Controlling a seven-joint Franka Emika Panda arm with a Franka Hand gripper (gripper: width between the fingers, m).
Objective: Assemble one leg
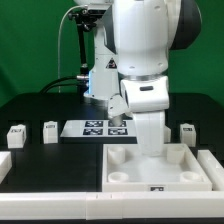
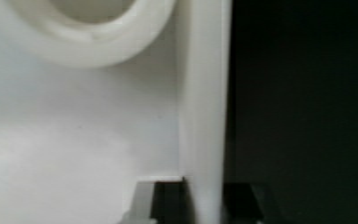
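Note:
The legs are small white tagged pegs standing on the black table in the exterior view: two at the left (image 1: 16, 133) (image 1: 50, 131), one at the right (image 1: 187, 132) and one by the marker board's end (image 1: 118, 126). No leg is held. The large white panel (image 1: 190, 168) with round sockets lies in front. My gripper (image 1: 150, 153) is down at the panel's back rim, its tips hidden by the arm. In the wrist view my gripper (image 2: 208, 205) straddles the panel's upright rim (image 2: 204, 100), with the dark fingers (image 2: 165, 203) tight on both sides. A round socket (image 2: 91, 35) shows beyond.
The marker board (image 1: 92, 128) lies flat behind the panel. A white part (image 1: 3, 165) lies at the exterior view's left edge. The arm's base and cables stand at the back before a green curtain.

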